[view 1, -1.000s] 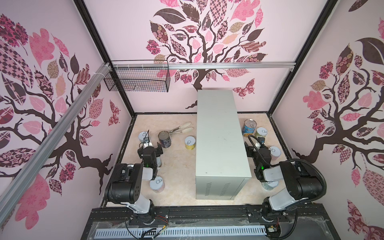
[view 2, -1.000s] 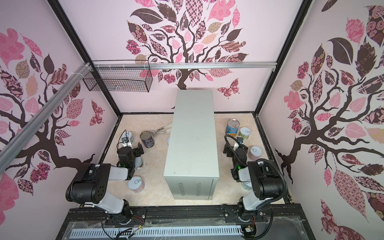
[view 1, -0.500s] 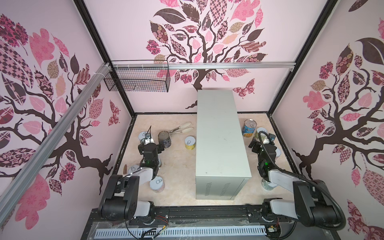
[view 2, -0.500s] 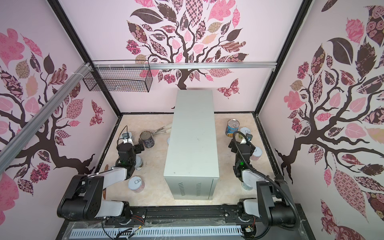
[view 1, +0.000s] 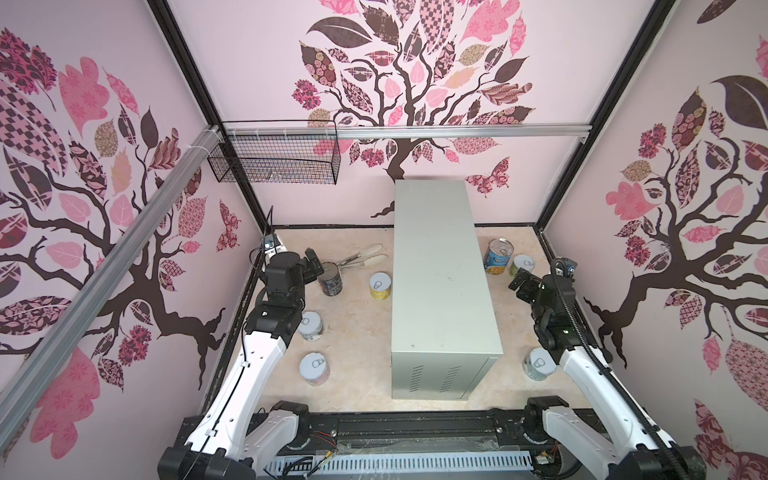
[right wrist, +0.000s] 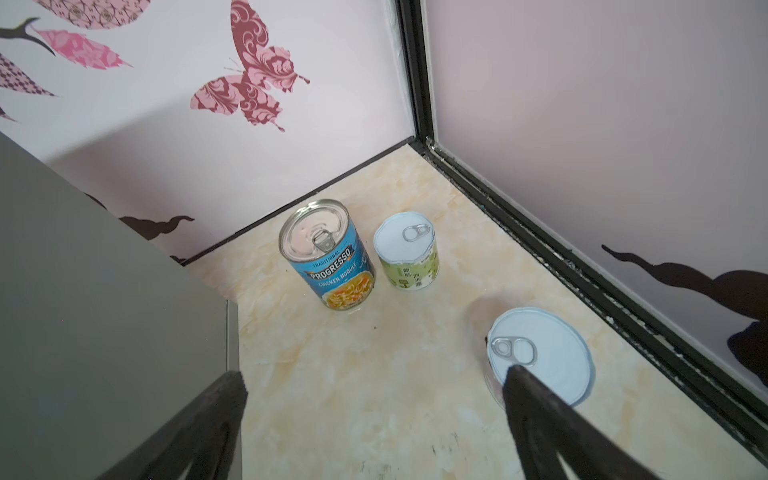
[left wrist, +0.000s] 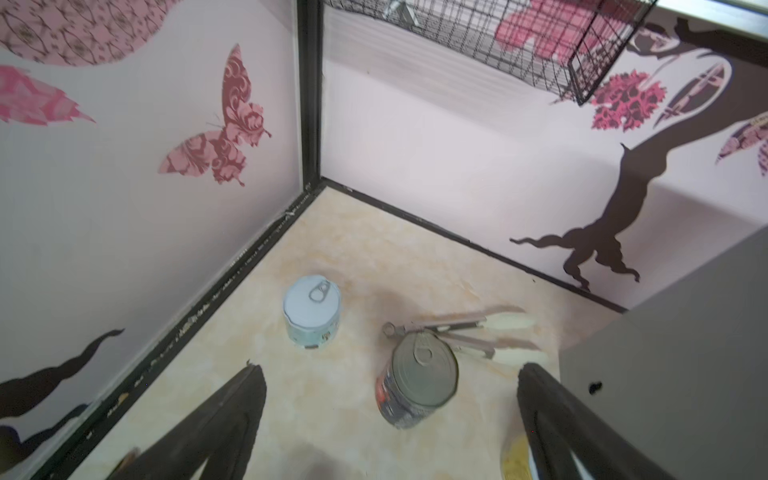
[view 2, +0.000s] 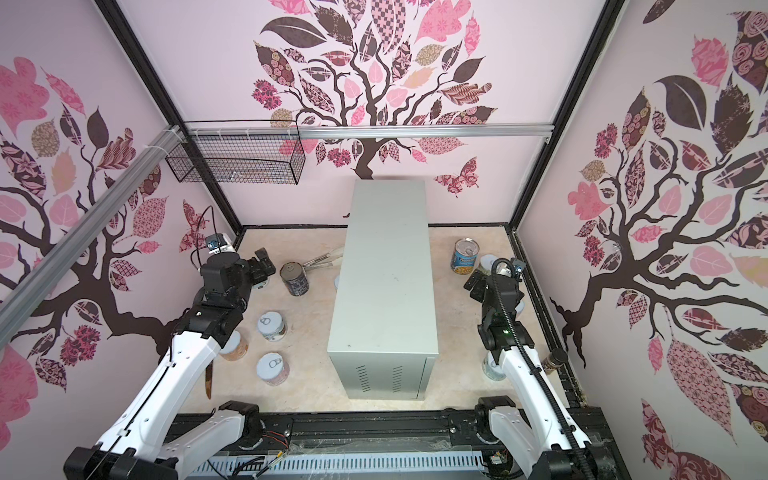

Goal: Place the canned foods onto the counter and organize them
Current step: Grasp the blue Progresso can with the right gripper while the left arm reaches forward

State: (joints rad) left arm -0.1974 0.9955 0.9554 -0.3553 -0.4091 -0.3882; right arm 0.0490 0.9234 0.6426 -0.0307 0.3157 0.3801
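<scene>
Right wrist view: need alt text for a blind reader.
The open right gripper hovers empty over a beige floor, one finger in front of a short pale-lidded tin. Beyond stand an upright blue Progresso soup can and a short green-labelled tin side by side, beside the grey counter.

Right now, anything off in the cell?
Nothing spilled or tipped. One stray: metal tongs lie on the floor beside the dark navy can, left of the counter.

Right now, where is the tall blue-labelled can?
In both top views the tall blue-labelled can stands on the floor right of the counter, near the back wall, a short green-labelled can beside it.
</scene>
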